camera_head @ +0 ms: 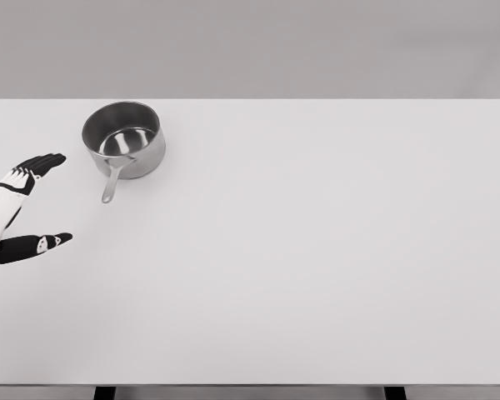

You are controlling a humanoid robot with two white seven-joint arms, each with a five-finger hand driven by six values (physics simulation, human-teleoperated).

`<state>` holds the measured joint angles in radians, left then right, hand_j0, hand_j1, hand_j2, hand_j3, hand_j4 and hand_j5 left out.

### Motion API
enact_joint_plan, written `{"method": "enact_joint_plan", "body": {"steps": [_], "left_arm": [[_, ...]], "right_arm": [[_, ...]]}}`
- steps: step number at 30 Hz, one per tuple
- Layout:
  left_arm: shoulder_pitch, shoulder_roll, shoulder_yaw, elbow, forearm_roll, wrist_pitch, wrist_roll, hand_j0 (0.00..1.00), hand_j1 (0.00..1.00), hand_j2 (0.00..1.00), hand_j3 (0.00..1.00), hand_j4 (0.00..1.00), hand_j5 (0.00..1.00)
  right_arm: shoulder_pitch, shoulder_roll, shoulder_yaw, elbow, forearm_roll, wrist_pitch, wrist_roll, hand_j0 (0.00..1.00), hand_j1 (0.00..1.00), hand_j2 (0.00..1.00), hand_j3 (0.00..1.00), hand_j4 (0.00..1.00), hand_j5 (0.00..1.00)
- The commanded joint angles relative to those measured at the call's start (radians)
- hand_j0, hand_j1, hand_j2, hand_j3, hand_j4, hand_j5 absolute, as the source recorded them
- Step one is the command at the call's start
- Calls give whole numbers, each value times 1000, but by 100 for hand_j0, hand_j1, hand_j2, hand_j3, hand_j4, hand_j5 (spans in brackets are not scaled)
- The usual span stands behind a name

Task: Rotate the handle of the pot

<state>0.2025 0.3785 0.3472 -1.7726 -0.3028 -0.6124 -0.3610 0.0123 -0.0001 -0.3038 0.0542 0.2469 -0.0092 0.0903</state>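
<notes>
Left hand (21,204) open beside pot (123,138)

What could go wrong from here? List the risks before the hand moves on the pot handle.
1. The handle is thin and points toward the table's near side; the left hand, open beside it, may brush past.
2. The pot looks empty, so a push could slide it rather than turn it.

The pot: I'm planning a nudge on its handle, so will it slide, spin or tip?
The pot looks like rigid polished metal on a smooth table, so it probably slides and pivots. Its wide, low body suggests tipping is unlikely. The thin handle may feel slippery.
</notes>
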Motion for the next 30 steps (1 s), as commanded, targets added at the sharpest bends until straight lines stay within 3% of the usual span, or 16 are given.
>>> {"method": "enact_joint_plan", "body": {"steps": [1,10,11,13,14,15,18,21,24,28,30], "left_arm": [[0,0,1,-1,5,2,0,100,100,100,100,100,100],[-17,7,-7,-7,-6,2,0,100,100,100,100,100,100],[-23,8,-8,-8,-6,2,-19,100,100,100,100,100,100],[-40,42,-7,-30,7,2,-193,100,100,100,100,100,100],[-95,82,-11,-30,8,2,-250,100,100,100,100,100,100],[-115,141,-50,-30,14,2,-250,100,100,100,100,100,100],[-143,204,-103,-31,70,2,-250,100,100,100,100,100,100],[-228,263,-180,-31,266,2,-250,100,100,100,100,100,100],[-362,378,-339,-31,435,2,-250,100,100,100,100,100,100],[-535,513,-660,-31,611,2,-250,100,100,100,100,100,100],[-603,606,-778,-30,743,2,-250,100,100,100,100,100,100]], "right_arm": [[0,0,0,1,0,0,0,100,100,100,100,100,100],[0,0,0,-1,0,0,0,100,100,100,100,100,100],[0,0,0,1,0,0,0,100,100,100,100,100,100],[0,0,0,-1,0,0,0,100,100,100,100,100,100],[0,0,0,1,0,0,0,100,100,100,100,100,100],[0,0,0,1,0,0,0,100,100,100,100,100,100],[0,0,0,1,0,0,0,100,100,100,100,100,100],[0,0,0,-1,0,0,0,100,100,100,100,100,100],[0,0,0,-1,0,0,0,100,100,100,100,100,100],[0,0,0,-1,0,0,0,100,100,100,100,100,100],[0,0,0,-1,0,0,0,100,100,100,100,100,100]]}}
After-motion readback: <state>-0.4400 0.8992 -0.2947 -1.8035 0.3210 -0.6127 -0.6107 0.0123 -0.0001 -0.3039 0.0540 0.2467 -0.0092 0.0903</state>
